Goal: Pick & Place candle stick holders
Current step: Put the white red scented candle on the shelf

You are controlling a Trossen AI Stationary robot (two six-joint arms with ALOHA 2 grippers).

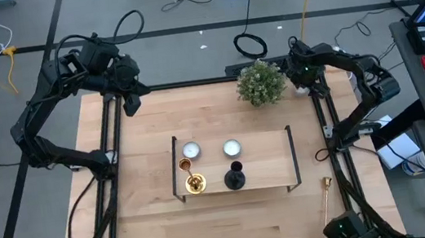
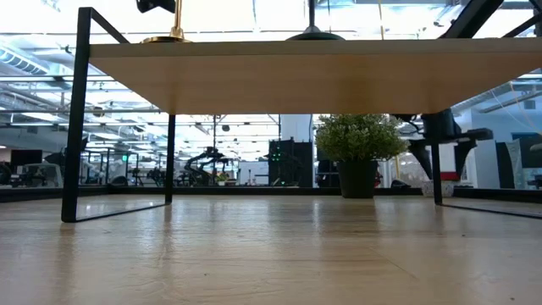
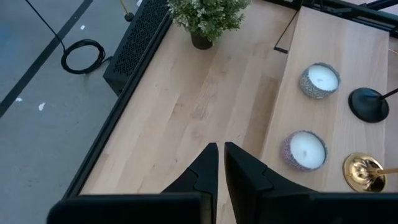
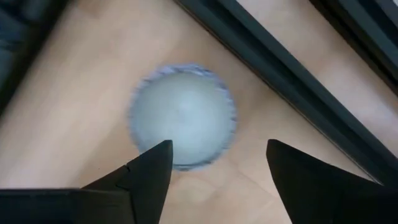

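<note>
Overhead view of a light wooden table [image 1: 159, 216] carrying a long wooden stand [image 1: 263, 161] with a black frame at the centre of the frame. On the stand, two small white candles [image 1: 191, 150] sit side by side along its upper edge; below them stand one gold candle stick holder [image 1: 193, 181] at lower left and the black candle stick holder [image 1: 235, 178] just to its right, the two close together but apart. A second gold candle stick holder [image 1: 326, 196] lies on its side at the lower right of the frame, off the stand and near the table's right rail. A small potted plant [image 1: 260, 84] stands at the table's upper edge, right of centre. The left end effector [image 1: 131, 103] hangs over the upper left corner of the table, its fingers [image 3: 208, 171] clenched together on nothing in the left wrist view. The right end effector [image 1: 304, 82] is at the upper right, just beside the plant; in the right wrist view its fingers [image 4: 152, 171] stand apart, released, directly above a third white candle [image 4: 182, 124] on the table, not touching it. The low view shows the stand's underside [image 2: 313, 76] with the plant beyond.
</note>
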